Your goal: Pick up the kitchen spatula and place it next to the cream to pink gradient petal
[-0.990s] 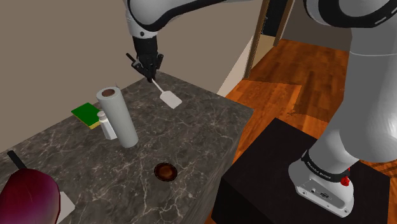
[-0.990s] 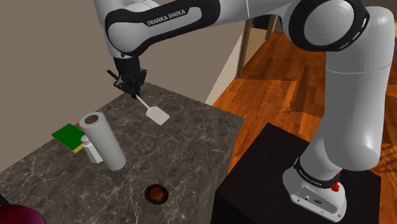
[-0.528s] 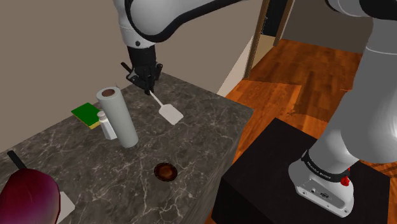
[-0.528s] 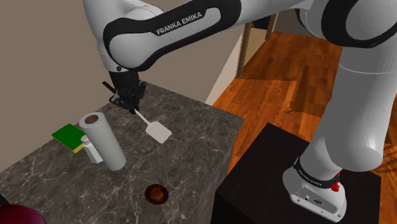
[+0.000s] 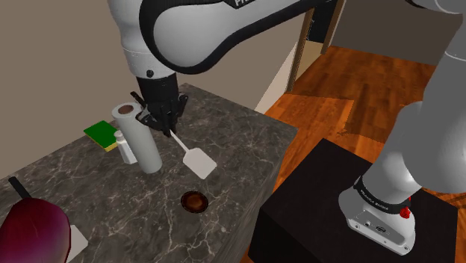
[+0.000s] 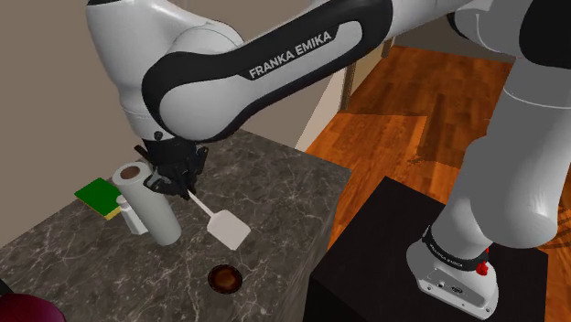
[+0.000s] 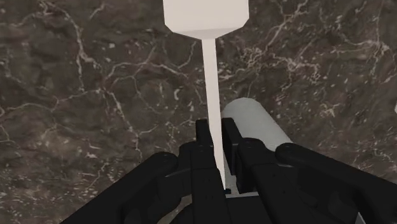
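Shifted from the counter's (image 5: pixel 239 134) far edge to just beside the white roll (image 5: pixel 138 138), gripper (image 5: pixel 169 131) clamped on the handle of the white spatula (image 5: pixel 200 163), long axis straight out from fingertips, blade foremost over marble, slanting toward the brown dish (image 5: pixel 195 200).

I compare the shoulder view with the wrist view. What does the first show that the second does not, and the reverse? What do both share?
The shoulder view adds the green sponge, a small brown dish and the black stand. The wrist view adds the close look: the fingers of the claw clasp the thin handle of the spatula from both sides. Both share that white spatula, the grey roll beside the claw and the dark marble counter.
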